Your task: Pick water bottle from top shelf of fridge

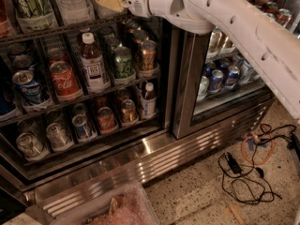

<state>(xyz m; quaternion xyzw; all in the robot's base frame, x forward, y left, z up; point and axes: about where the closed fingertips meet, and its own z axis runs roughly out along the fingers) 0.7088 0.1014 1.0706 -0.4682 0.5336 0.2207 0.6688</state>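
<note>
The water bottle (70,3), clear and ribbed, stands on the top shelf (56,31) of the fridge (154,156), at the top left of the camera view; its upper part is cut off by the frame edge. My gripper (107,1), with a tan tip on a white wrist, reaches into the top shelf just right of the water bottle, in the neighbouring lane. My white arm (234,22) crosses from the right edge to the top middle. A green-patterned bottle (30,6) stands left of the water bottle.
Lower wire racks hold a white-capped brown drink bottle (93,62), a Coca-Cola can (64,78) and several other cans. Behind the right glass door (220,78) are blue cans. Black and orange cables (248,165) lie on the speckled floor. A bin with pinkish wrap (119,210) sits at the bottom.
</note>
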